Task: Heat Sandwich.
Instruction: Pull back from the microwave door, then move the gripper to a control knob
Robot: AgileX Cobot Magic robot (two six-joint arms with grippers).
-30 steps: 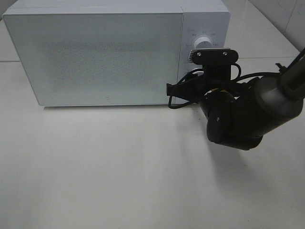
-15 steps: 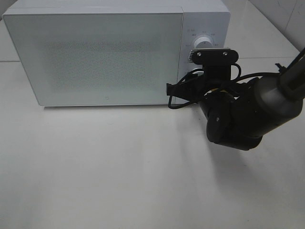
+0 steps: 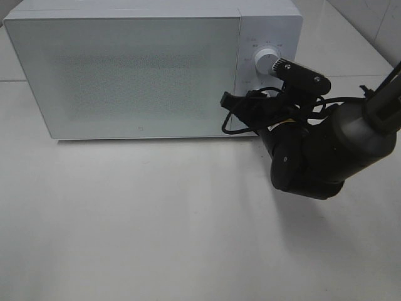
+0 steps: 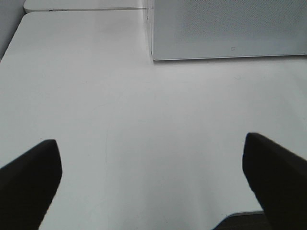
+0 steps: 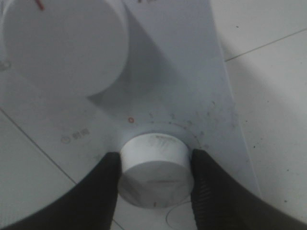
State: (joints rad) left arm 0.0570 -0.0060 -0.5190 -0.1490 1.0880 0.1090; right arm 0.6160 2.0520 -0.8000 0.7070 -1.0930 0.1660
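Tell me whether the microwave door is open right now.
No, the microwave door sits closed, flush with the control panel beside it, with no gap along its edge.

The microwave (image 3: pixel 125 69) sits on the table (image 3: pixel 156 219), right gripper (image 5: pixel 156 173) around lower knob (image 5: pixel 154 152).

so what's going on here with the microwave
The right gripper is clamped around the lower knob on the control panel of the white microwave, one finger on each side of it, below the upper knob. The microwave door is closed, and no sandwich can be seen in any view. The left gripper hangs open over the table, touching nothing.
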